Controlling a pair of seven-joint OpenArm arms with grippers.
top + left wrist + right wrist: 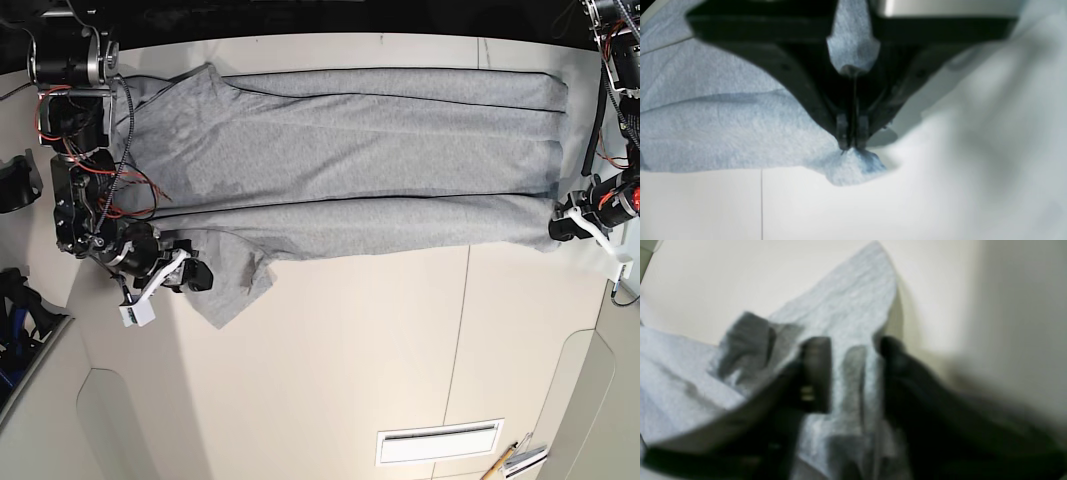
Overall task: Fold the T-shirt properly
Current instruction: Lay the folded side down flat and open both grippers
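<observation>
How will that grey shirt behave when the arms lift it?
The T-shirt looks floppy, so it will probably sag between grips, given its soft folds. Its loose sleeve-like flap may well swing or crumple.

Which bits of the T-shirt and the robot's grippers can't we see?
- Base view: the T-shirt's top left corner, behind the right arm.
- Right wrist view: the right gripper's fingers are blurred.
- Left wrist view: the cloth pinched between the left gripper's fingertips, covered by them.

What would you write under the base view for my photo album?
Two black robot arms working at opposite ends of a grey cotton T-shirt.
</observation>
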